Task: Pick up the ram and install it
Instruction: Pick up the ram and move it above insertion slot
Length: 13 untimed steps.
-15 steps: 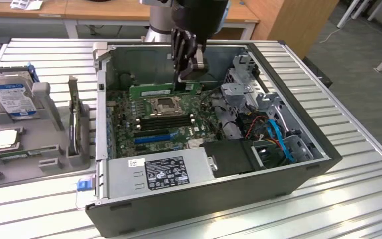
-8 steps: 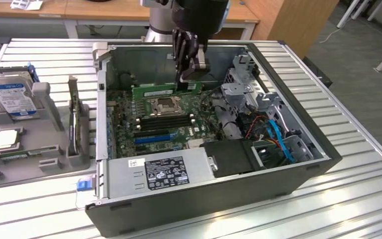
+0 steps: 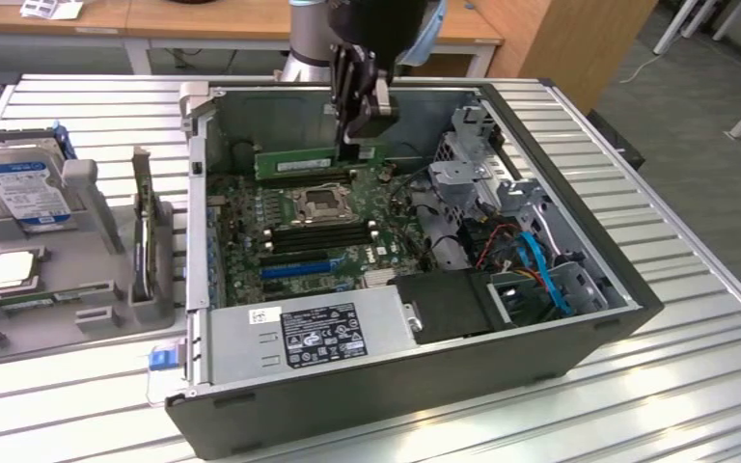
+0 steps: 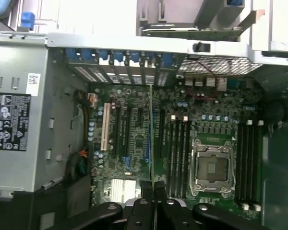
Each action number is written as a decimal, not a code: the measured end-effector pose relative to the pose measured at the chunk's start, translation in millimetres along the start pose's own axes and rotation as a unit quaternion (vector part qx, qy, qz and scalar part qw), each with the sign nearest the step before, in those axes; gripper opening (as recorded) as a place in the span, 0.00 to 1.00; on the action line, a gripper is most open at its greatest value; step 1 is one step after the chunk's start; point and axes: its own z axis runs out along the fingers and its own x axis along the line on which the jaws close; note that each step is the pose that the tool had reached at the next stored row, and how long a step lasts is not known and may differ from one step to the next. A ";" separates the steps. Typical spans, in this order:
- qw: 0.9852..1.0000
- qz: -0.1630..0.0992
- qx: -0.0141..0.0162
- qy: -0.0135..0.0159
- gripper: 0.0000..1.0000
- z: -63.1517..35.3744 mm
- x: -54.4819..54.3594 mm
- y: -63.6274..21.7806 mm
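The ram (image 3: 300, 164) is a long green stick, held level on its edge above the motherboard (image 3: 306, 241) inside the open computer case (image 3: 204, 193). My gripper (image 3: 360, 147) reaches down from above and is shut on the stick's end at the exterior view's right. In the wrist view the ram (image 4: 152, 134) is a thin edge-on line running out from between my gripper's (image 4: 154, 189) fingers, over the board beside a bank of black memory slots (image 4: 175, 148). The empty processor socket (image 4: 212, 165) lies just past those slots, with a second bank of slots (image 4: 247, 163) beyond it.
A grey holder (image 3: 100, 207) at the exterior view's left carries a blue-labelled hard drive (image 3: 23, 188), a square silver processor chip (image 3: 11, 270) and an upright card (image 3: 146, 241). Inside the case are the power supply (image 3: 306, 333), a drive cage (image 3: 467, 174) and blue and red cables (image 3: 538, 265).
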 end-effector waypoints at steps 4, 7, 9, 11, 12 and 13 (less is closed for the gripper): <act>1.000 0.000 0.000 0.001 0.13 -0.4 -14.9 -1.1; 1.000 0.000 0.000 0.002 0.13 -0.9 -25.5 -2.5; 1.000 0.000 0.000 0.002 0.13 -1.2 -32.1 -3.6; 1.000 0.000 0.000 0.003 0.13 -1.6 -38.3 -4.8; 1.000 0.000 0.000 0.003 0.13 -1.7 -41.4 -5.4; 1.000 0.000 0.000 0.003 0.13 -1.8 -44.3 -6.0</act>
